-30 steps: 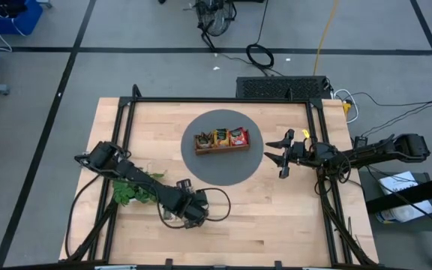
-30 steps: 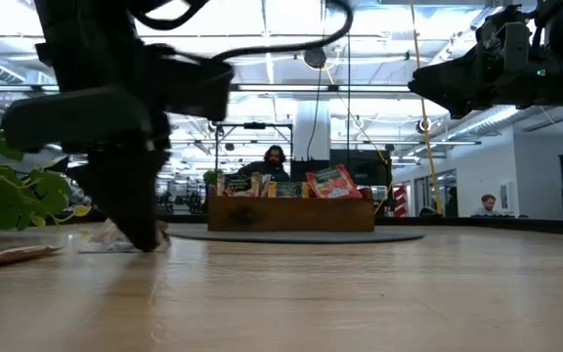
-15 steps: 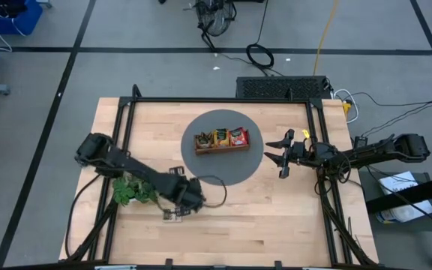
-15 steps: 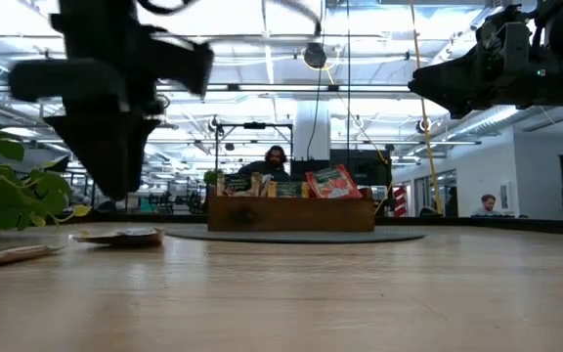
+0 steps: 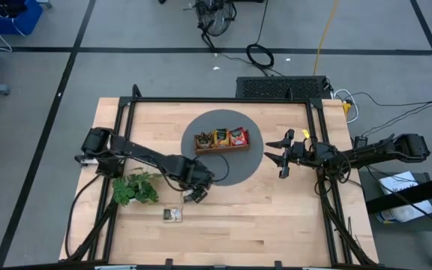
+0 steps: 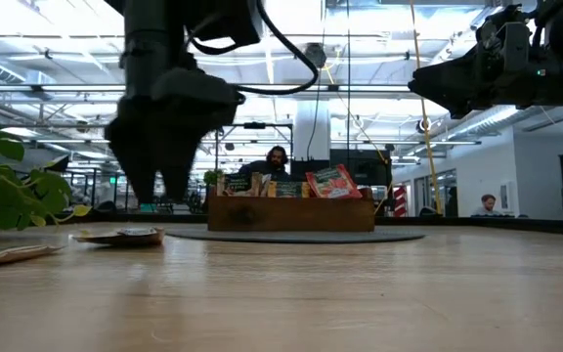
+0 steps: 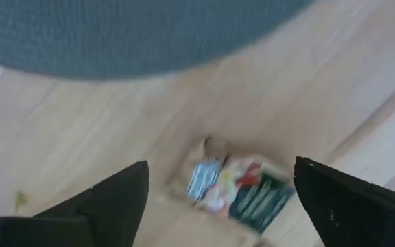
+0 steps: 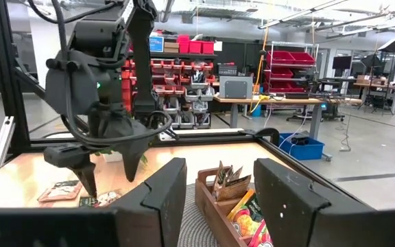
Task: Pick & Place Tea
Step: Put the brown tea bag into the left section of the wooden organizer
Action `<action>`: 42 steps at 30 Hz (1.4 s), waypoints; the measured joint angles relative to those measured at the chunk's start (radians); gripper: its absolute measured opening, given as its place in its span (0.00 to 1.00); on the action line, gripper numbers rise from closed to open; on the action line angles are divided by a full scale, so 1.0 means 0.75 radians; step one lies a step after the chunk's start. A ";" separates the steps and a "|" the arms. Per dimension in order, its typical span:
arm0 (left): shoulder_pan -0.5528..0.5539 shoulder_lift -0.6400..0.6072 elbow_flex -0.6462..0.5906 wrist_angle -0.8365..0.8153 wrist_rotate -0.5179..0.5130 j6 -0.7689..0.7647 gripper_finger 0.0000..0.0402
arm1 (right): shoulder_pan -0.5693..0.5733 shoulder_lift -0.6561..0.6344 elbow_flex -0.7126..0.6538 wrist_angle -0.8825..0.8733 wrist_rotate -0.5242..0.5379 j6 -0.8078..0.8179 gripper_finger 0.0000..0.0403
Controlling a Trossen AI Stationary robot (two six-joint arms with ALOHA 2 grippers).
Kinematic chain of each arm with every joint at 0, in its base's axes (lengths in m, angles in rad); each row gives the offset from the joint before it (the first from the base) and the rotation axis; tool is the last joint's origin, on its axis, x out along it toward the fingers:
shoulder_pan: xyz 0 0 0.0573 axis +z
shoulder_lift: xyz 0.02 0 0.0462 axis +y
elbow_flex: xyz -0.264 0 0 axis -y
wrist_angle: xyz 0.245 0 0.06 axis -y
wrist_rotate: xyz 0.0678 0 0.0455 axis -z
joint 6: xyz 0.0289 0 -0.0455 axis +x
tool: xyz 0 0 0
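Tea sachets (image 5: 173, 215) lie loose on the table just behind and below the left gripper (image 5: 199, 193), which hangs above them, jaws apart, holding nothing. More tea fills the wooden tray (image 5: 222, 140) ahead of it. The pick looks undone (my guess): next, descend squarely over one sachet. The right gripper (image 5: 282, 158) waits open beside the tray.
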 joint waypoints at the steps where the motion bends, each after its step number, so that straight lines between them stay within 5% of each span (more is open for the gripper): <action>1: 0.001 0.005 0.001 0.021 0.000 -0.012 0.88 | 0.000 0.000 0.000 0.000 0.000 0.000 0.39; 6: -0.023 0.055 0.002 0.124 0.073 -0.036 0.85 | 0.000 0.000 0.000 -0.001 0.000 0.000 0.39; 12: -0.062 0.087 0.002 0.059 0.078 0.250 0.83 | 0.000 0.000 0.000 0.000 0.000 0.000 0.39; 22: -0.073 0.118 -0.003 -0.042 -0.048 0.453 0.83 | 0.000 0.000 0.000 -0.001 0.000 0.000 0.39; 31: -0.107 0.124 -0.001 0.009 0.018 0.812 0.83 | 0.000 0.000 0.000 0.000 0.000 0.000 0.39; 42: -0.061 0.147 -0.016 0.077 0.048 0.710 0.80 | 0.000 0.000 0.000 0.000 0.000 -0.001 0.39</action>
